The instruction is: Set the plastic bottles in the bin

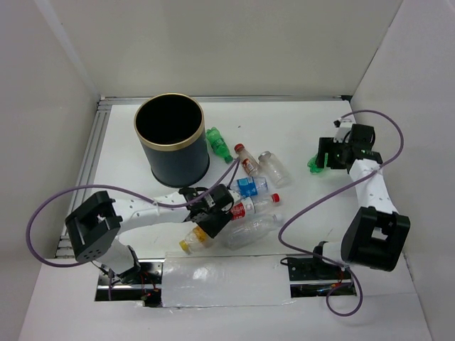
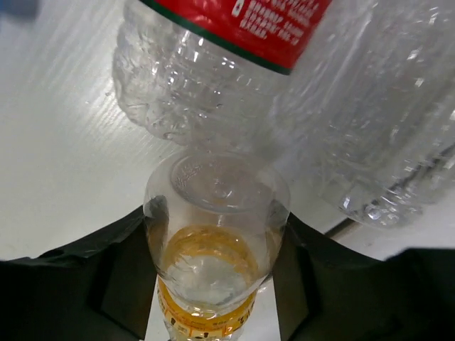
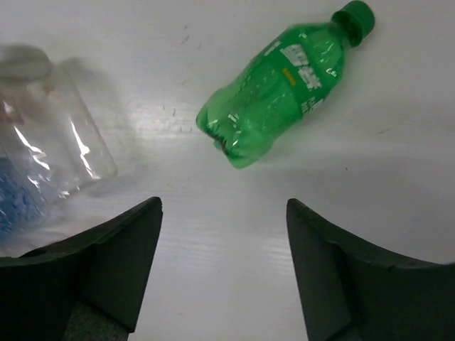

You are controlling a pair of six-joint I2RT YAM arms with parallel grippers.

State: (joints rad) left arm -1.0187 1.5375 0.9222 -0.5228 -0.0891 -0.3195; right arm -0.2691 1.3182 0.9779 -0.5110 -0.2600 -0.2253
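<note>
While left hand (image 2: 217,220) pinches yellow-capped bottle (image 2: 213,273); green bottle (image 3: 281,92) beyond right hand (image 3: 224,209)

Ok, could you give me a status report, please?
Left gripper shut on yellow-capped bottle. Right gripper open by green bottle. Red-label bottle crowds the left grasp. Bin upright.

Bright, even light; soft shadows, blurred close-ups.

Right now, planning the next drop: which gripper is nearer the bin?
Left. The left gripper, holding the yellow-capped bottle, is in front of the bin; the right gripper is far right, by a green bottle.
</note>
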